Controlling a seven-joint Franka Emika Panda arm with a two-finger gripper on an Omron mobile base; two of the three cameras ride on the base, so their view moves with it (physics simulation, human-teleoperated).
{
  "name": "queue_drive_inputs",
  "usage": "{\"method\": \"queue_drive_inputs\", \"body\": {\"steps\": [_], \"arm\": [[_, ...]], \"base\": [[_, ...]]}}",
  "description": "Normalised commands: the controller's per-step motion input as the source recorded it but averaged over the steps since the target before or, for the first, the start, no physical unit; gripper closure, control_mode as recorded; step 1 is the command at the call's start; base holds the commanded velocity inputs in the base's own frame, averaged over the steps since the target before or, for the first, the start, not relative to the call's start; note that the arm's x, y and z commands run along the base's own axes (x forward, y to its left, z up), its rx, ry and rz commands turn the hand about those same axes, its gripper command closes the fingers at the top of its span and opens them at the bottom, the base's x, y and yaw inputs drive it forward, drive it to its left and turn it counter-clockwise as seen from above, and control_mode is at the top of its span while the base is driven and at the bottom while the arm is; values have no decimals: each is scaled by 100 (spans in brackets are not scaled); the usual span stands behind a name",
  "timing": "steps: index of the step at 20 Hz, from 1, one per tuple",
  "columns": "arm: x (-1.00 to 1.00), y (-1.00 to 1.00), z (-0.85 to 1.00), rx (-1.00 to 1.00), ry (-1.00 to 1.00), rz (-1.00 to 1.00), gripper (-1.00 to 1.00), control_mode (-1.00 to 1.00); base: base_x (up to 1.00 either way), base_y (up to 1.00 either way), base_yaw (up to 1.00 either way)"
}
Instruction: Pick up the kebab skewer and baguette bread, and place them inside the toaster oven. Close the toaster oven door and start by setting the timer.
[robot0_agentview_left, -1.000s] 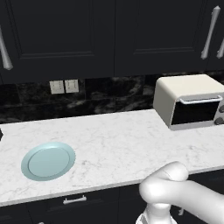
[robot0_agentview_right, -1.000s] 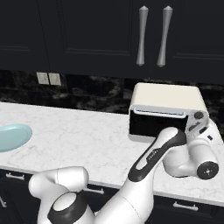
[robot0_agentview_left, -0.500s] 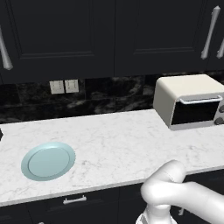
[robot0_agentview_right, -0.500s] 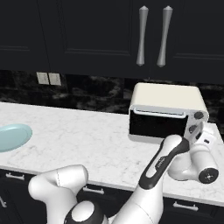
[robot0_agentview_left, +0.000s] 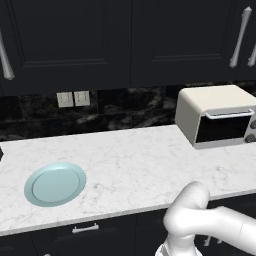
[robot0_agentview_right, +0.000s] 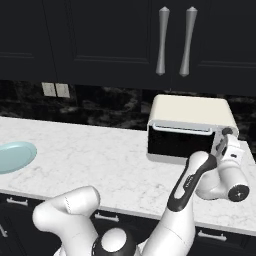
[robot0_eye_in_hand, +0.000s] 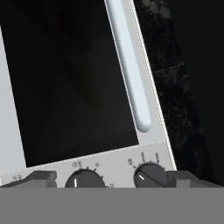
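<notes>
Toaster oven (robot0_agentview_left: 215, 116) long axis along backsplash, door (robot0_agentview_right: 180, 141) faces room; tool (robot0_agentview_right: 227, 142) released.

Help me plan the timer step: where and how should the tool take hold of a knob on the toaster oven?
Grip a round dial on the toaster oven across its width, coming straight at the control panel. Each knob stands out from the flat panel, and the open tool already faces two of them.
</notes>
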Motion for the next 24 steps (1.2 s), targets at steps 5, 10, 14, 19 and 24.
{"method": "queue_drive_inputs", "body": {"steps": [5,10,14,19,24], "arm": [[7,-16,-12,-7,0,6,-100,-100],[17,-13,-20,-5,0,4,-100,-100],[26,-3,-7,-7,0,3,-100,-100],[20,-1,-13,-8,0,1,-100,-100],[24,-2,-15,-8,0,0,-100,-100]], "base": [[0,0,0],[0,0,0],[0,0,0],[0,0,0],[0,0,0]]}}
